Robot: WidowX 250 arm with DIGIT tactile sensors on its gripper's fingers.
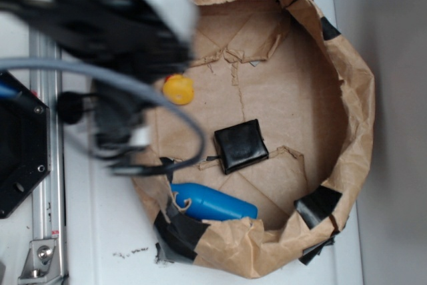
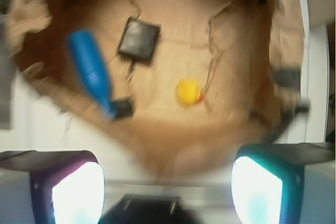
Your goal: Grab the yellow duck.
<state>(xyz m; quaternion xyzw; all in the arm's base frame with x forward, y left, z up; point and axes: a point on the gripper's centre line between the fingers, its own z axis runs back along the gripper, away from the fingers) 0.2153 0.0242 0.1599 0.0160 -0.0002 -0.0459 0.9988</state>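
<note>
Contents as we find them, taken left to right in the exterior view.

Item: black mounting plate (image 1: pixel 20 145) on a metal rail (image 1: pixel 47 185), at the left edge, outside the bin.

Item: robot arm (image 1: pixel 100 25), blurred, reaching in from the upper left, with a grey cable (image 1: pixel 133 88) looping down below it. Its gripper (image 2: pixel 168 182) we see best in the wrist view: two fingers, one pad (image 2: pixel 79 195) at lower left and the other at lower right, standing wide apart with nothing between them. They hang above the near edge of the bin, clear of every object.

Item: yellow duck (image 1: pixel 179 89), small and rounded. It sits on the paper floor at the upper left of the bin, just beside the arm's dark outline in the exterior view. In the wrist view the duck (image 2: pixel 188 92) lies near the middle of the floor, a trace of red at its right side, apart from the other two objects.

Item: blue bottle (image 1: pixel 212 203), elongated, lying on its side against the lower wall.

Item: black square pouch (image 1: pixel 241 145), flat on the floor at centre, between duck and bottle, touching neither.

Item: brown paper bin (image 1: pixel 353 98), a crumpled round wall patched with black tape (image 1: pixel 319 203), resting on a white table (image 1: pixel 107 231).
</note>
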